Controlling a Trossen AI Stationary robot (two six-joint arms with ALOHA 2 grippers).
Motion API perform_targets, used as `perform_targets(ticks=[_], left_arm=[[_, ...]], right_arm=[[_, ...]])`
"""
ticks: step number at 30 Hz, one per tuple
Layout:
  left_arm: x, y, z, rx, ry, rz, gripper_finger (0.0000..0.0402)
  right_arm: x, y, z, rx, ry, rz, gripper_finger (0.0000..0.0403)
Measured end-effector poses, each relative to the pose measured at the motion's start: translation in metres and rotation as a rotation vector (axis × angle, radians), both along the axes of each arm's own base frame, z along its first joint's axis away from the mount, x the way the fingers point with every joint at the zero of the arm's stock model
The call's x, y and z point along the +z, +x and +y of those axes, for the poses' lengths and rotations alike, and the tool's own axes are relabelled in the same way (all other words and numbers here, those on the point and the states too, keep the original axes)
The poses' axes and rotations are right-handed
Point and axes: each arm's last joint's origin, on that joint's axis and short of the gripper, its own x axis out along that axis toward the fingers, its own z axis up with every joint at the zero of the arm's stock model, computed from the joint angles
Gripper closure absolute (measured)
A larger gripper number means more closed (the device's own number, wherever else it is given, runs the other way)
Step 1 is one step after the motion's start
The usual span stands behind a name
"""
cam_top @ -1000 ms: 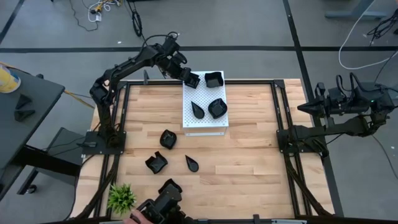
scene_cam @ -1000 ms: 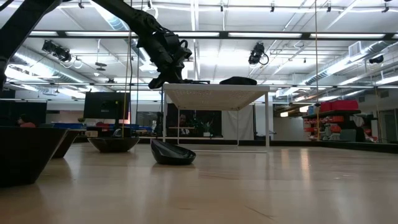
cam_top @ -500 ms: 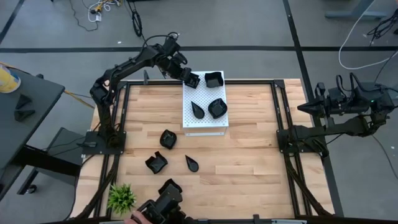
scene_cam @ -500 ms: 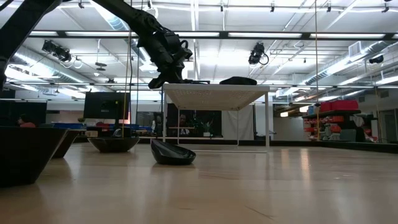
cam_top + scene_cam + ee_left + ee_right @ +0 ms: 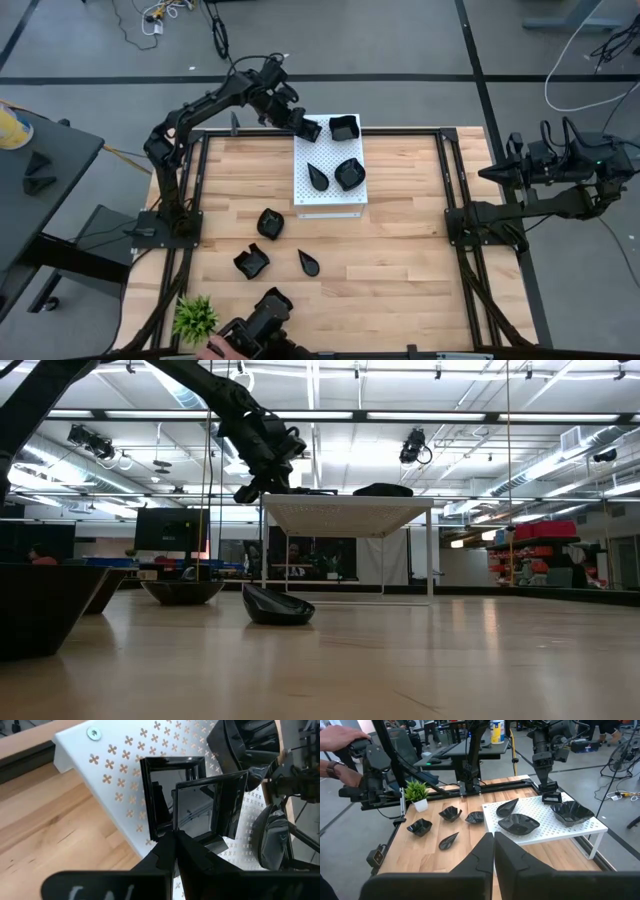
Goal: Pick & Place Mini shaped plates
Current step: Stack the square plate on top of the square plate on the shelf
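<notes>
Left wrist view: left pincer [image 5: 175, 837] clamped on square plate [image 5: 212, 805] above white board [image 5: 115, 780]

**Two dark arms, matte black throughout**

The left arm [image 5: 200, 105] is built of slim black links joined by thicker rounded joint housings, rising from a black base block at the tabletop's left edge. Its gripper [image 5: 175, 837] ends in two flat, tapering black fingers [image 5: 192, 865] with a glossy sheen. The right arm [image 5: 560, 185] has the same black finish, with thin black cables looping over its upper housings. Its fingers [image 5: 515, 865] are smooth, angular black wedges. At the wrist camera's near edge sits a black bar bearing faint pale lettering.
</notes>
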Motion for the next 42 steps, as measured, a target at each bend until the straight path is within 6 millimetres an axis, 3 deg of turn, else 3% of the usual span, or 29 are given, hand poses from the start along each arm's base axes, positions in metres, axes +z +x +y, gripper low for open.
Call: perform_targets(ticks=[6, 14, 28, 42], left_arm=[[0.000, -0.001, 0.001, 0.001, 0.007, 0.000, 0.0383], [-0.016, 0.011, 0.005, -0.017, 0.000, 0.005, 0.0383], [-0.017, 0.011, 0.005, -0.043, 0.023, 0.003, 0.0381], [-0.014, 0.010, 0.004, -0.056, 0.004, -0.013, 0.0293]], right_arm=[[0.000, 0.000, 0.000, 0.000, 0.000, 0.000, 0.0384], [0.000, 0.000, 0.000, 0.000, 0.000, 0.000, 0.0384], [0.000, 0.000, 0.000, 0.000, 0.000, 0.000, 0.0384], [0.000, 0.000, 0.000, 0.000, 0.000, 0.000, 0.0384]])
